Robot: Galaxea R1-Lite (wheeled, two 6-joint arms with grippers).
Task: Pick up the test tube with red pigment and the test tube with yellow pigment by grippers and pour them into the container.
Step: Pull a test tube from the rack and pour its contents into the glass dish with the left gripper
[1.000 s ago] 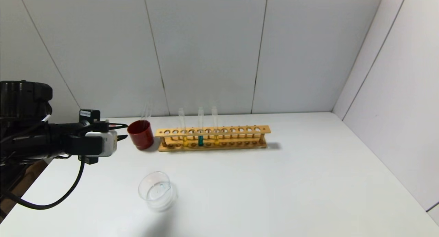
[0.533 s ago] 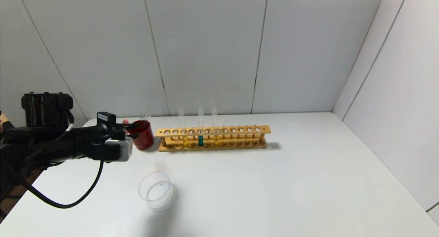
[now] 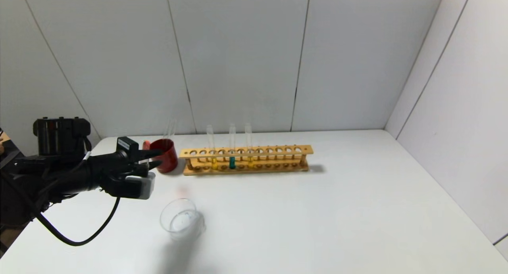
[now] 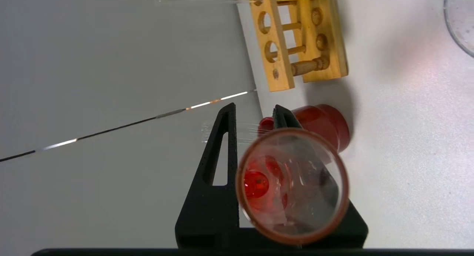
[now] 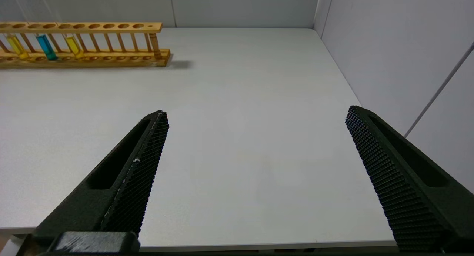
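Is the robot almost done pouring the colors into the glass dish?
Not yet. The left gripper holds the test tube with red pigment, tilted near the red cup, with red still inside. The container looks unfilled. The test tube with yellow pigment still stands in the wooden rack, and the right gripper waits open.

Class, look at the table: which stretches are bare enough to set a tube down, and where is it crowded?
Bare: the wide stretch of table between the wooden rack, the right wall and the near edge. Crowded: the far left, where the left gripper, shut on the test tube with red pigment, sits beside the red cup, with the container just in front.
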